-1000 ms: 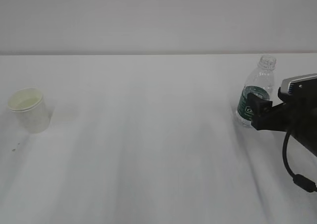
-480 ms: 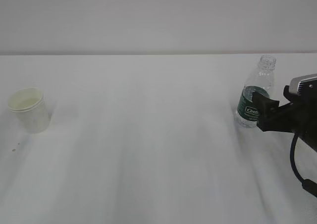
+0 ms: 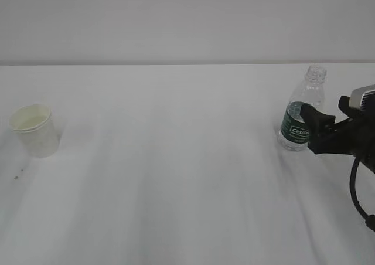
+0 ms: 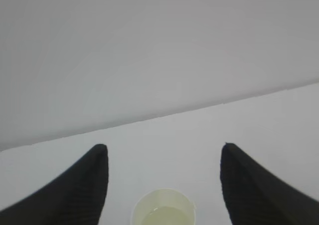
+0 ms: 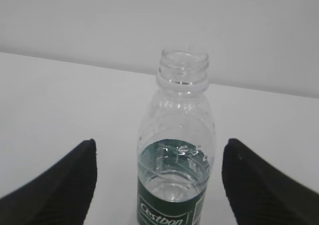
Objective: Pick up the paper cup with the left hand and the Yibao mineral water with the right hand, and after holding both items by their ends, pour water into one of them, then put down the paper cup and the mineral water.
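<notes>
Take the bottle (image 3: 302,116) as your landmark: it stands upright on the table (image 3: 176,177), uncapped, with water up to about the top of its green label. Your right gripper (image 3: 317,131) sits just to the bottle's right in the exterior view, one dark fingertip overlapping the label. From the right wrist camera, the bottle (image 5: 175,155) rises between the two fingers (image 5: 60,185), with clear gaps on both sides, so the jaws are spread and nothing is pinched now. They straddle the lower body, probably so the neck stayed free for pouring.

The paper cup (image 3: 34,129) is far to the left of the bottle, upright, mouth up; the left wrist view hints that a little liquid may already be in it, though that is hard to judge. Your left gripper is out of the exterior frame, but its own camera shows the cup (image 4: 163,208) centred low between two parted fingers (image 4: 79,190), untouched. Both grippers look lined up with the cup and bottle; I judge that drawing the right one further back comes next.
</notes>
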`<state>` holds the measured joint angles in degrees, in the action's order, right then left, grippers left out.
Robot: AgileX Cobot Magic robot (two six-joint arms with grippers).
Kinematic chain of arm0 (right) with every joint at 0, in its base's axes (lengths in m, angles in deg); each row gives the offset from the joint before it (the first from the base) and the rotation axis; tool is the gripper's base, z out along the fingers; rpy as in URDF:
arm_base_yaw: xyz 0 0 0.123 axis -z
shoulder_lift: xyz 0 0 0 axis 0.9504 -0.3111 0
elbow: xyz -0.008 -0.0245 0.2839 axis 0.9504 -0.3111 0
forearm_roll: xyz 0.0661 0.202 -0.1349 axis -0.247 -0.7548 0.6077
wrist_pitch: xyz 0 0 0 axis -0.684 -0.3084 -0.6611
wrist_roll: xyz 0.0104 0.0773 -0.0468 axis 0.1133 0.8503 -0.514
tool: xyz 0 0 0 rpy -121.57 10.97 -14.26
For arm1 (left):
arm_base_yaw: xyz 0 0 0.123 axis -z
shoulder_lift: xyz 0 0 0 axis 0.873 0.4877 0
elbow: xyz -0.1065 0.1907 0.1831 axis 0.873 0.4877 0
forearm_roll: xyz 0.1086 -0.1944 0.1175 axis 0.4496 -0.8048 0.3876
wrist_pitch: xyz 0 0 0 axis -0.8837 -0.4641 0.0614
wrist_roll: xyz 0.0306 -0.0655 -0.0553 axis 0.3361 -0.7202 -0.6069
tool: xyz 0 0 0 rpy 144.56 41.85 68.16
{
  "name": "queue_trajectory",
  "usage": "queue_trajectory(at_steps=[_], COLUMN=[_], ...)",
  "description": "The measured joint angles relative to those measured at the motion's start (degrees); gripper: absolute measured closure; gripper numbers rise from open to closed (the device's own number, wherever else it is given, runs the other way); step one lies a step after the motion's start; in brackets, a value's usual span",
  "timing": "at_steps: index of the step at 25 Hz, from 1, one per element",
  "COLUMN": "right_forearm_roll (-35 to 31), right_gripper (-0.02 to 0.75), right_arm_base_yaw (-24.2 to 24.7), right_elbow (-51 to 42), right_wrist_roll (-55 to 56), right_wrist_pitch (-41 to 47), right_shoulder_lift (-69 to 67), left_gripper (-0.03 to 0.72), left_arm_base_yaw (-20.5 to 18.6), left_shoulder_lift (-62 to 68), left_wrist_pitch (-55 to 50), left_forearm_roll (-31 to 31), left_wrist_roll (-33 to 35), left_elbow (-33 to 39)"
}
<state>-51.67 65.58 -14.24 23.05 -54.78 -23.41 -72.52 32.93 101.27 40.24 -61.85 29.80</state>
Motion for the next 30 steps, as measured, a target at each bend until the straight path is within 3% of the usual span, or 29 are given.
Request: queue_trajectory(at_steps=[7, 19, 30], right_forearm_roll=[0.5, 1.2, 1.3], right_gripper=[0.146, 0.146, 0.146], right_arm_base_yaw=[0.0, 0.0, 0.0], right_elbow=[-0.6, -0.6, -1.0], right_wrist_roll=[0.0, 0.0, 0.0], right_wrist_pitch=[0.0, 0.0, 0.0], right_shoulder_lift=[2.1, 5.4, 7.9], left_gripper=[0.186, 0.187, 0.186], left_arm_base_yaw=[0.0, 0.0, 0.0], left_shoulder_lift=[0.0, -4.3, -10.1], left_wrist_pitch=[0.0, -4.1, -8.3], left_forearm_roll=[-3.6, -2.2, -1.8], left_wrist_roll=[-6.2, -7.0, -7.0], left_elbow=[-0.2, -8.2, -11.0])
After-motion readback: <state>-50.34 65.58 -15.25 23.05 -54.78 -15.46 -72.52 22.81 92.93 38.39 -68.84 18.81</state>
